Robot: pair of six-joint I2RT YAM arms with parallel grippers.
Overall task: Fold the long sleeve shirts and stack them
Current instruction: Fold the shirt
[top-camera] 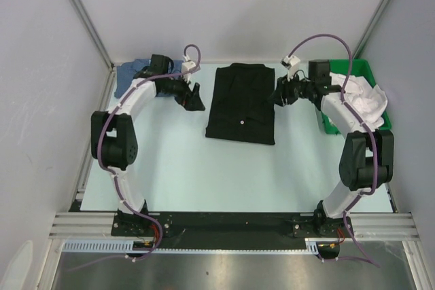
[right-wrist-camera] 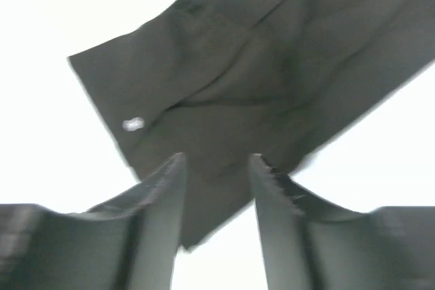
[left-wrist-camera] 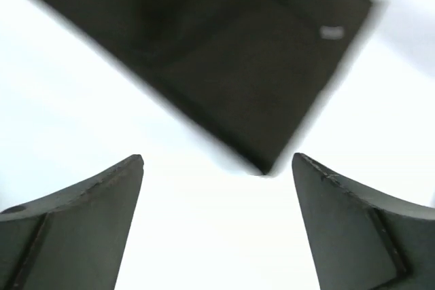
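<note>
Black shirt (top-camera: pixel 241 103) lies folded flat mid-tabletop (top-camera: pixel 177 168), 1 pale button (top-camera: pixel 242 121) showing. Blue shirt (top-camera: pixel 136 73) is bunched at the far-left corner. Left gripper (top-camera: pixel 194 98) sits just left of the black shirt, jaws wide, empty. Right gripper (top-camera: pixel 279 93) is at its right edge, jaws part-open with a narrower gap, nothing pinched. Green bin (top-camera: pixel 363 67) at far right holds white cloth (top-camera: pixel 367 100).

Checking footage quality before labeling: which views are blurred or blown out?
Left wrist: black shirt blurred, table blown out white. Right wrist: shirt soft, table also blown out. Top: sharp, evenly lit.
</note>
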